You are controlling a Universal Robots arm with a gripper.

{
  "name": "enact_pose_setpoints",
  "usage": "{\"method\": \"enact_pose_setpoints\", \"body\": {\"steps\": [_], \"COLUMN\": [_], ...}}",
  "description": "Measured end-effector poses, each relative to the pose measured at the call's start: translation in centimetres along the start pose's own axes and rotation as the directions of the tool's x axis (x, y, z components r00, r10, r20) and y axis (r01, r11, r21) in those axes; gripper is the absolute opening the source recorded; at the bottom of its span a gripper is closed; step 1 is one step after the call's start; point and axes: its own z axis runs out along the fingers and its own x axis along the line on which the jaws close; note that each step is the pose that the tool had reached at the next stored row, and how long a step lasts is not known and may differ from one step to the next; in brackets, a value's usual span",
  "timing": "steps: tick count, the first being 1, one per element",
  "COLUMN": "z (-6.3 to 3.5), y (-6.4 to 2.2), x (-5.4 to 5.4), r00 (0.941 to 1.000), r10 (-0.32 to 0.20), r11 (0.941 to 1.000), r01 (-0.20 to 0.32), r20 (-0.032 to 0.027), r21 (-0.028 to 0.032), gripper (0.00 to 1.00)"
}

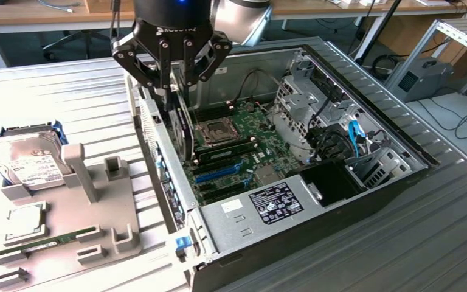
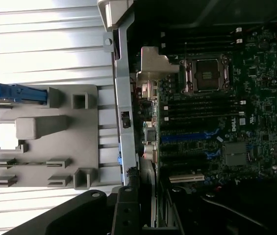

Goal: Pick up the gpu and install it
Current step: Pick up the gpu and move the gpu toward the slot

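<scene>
Gpu [image 1: 182,128] is inside the case [image 1: 396,176], standing on edge and nearly upright, close along the case wall that faces the holder. Its top edge sits between the fingers of the gripper [image 1: 171,85], which are clenched on the card. The gripper hangs straight over the case's open side.

The gpu's lower edge is down by the motherboard [image 1: 254,143], right next to the socket [image 1: 217,131]; cannot tell if it touches a slot. In the wrist view the card's edge runs down from the fingers, beside the case wall and over the board.

Blue slots [image 1: 217,174] lie on the board further along that same wall, uncovered. The power supply [image 1: 274,204], with a dark label, fills one case corner past the blue slots. The drive cage [image 1: 298,103] and a blue cable [image 1: 354,137] are at the case side far from the holder.

Outside the case, just beside its wall, the grey holder [image 1: 104,228] lies on the ribbed table [image 1: 71,97]. On the holder are a hard drive [image 1: 24,163] with a white label in a blue frame, a square chip [image 1: 27,220] and a green memory stick [image 1: 51,241], all well apart from the gpu.
</scene>
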Motion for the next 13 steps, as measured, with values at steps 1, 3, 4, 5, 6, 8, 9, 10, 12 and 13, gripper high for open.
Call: {"method": "enact_pose_setpoints", "body": {"steps": [1, 3, 4, 5, 6, 8, 9, 10, 12, 13], "z": [0.01, 0.03, 0.04, 0.05, 0.06, 0.07, 0.09, 0.10, 0.12, 0.13], "y": [0.00, 0.01, 0.01, 0.02, 0.02, 0.03, 0.04, 0.05, 0.08, 0.10], "x": [-0.05, -0.15, -0.20, -0.25, -0.30, -0.40, -0.48, -0.57, -0.70, -0.76], "r00": [1.0000, 1.0000, 1.0000, 1.0000, 1.0000, 1.0000, 1.0000, 1.0000, 1.0000, 1.0000], "r10": [0.000, 0.000, 0.000, 0.000, 0.000, 0.000, 0.000, 0.000, 0.000, 0.000], "r11": [1.0000, 1.0000, 1.0000, 1.0000, 1.0000, 1.0000, 1.0000, 1.0000, 1.0000, 1.0000], "r01": [0.000, 0.000, 0.000, 0.000, 0.000, 0.000, 0.000, 0.000, 0.000, 0.000], "r20": [0.0001, 0.0000, 0.0001, 0.0001, 0.0001, 0.0000, 0.0001, 0.0000, 0.0001, 0.0001], "r21": [0.0000, 0.0000, 0.0000, 0.0000, 0.0000, 0.0000, 0.0000, 0.0001, 0.0002, 0.0003], "gripper": [0.26, 0.26, 0.26, 0.26, 0.26, 0.26, 0.26, 0.26, 0.26, 0.26]}}
